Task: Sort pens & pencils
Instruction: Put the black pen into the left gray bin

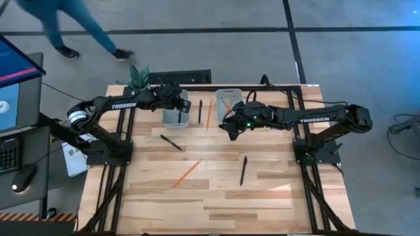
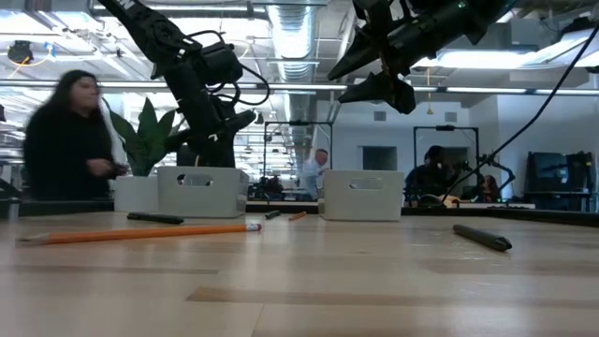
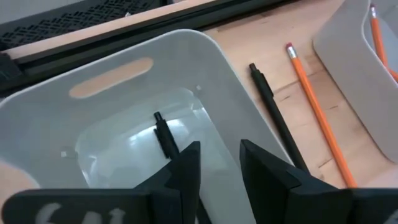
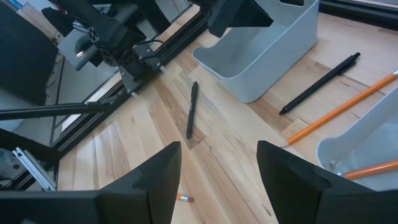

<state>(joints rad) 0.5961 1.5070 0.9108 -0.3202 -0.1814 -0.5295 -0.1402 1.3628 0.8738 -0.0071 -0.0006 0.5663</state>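
My left gripper (image 3: 221, 163) hangs open above the left grey bin (image 1: 174, 117), its fingers slanting down into it. A black pen (image 3: 164, 133) lies inside that bin, its lower end hidden behind one finger. My right gripper (image 4: 217, 180) stands open over the table beside the right grey bin (image 1: 229, 96), nothing between its fingers. That bin holds two orange pencils (image 4: 375, 168). Between the bins lie a pen (image 1: 200, 111) and a pencil (image 1: 209, 113). Nearer lie a pen (image 1: 170, 142), a pencil (image 1: 187, 172) and a pen (image 1: 243, 169).
A potted plant (image 1: 138, 75) stands at the table's far left corner, behind the left bin. A person (image 2: 64, 140) moves beyond the table's far side. A monitor and keyboard (image 1: 13, 85) stand off the table's left. The table's near half has open wood around the loose sticks.
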